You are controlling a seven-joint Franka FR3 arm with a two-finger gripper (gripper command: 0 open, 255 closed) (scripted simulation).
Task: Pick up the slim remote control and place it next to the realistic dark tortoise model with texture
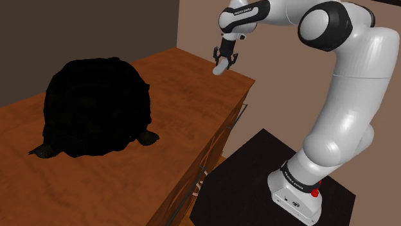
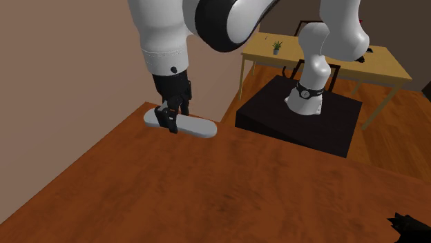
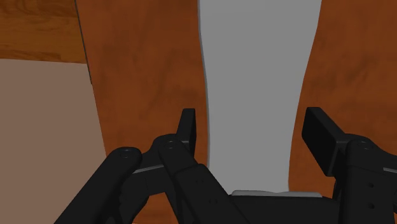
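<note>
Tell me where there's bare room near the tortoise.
The wooden top is bare between the tortoise and the remote, and between the tortoise and its front edge. The far corner is crowded: the hand straddles the remote.

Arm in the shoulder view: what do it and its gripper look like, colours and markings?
The arm has glossy white, rounded links with dark joints. Black bands with small white lettering ring it by the base and near the wrist, and a red button sits on the white base. The gripper is all black, with two flat, angular fingers.
</note>
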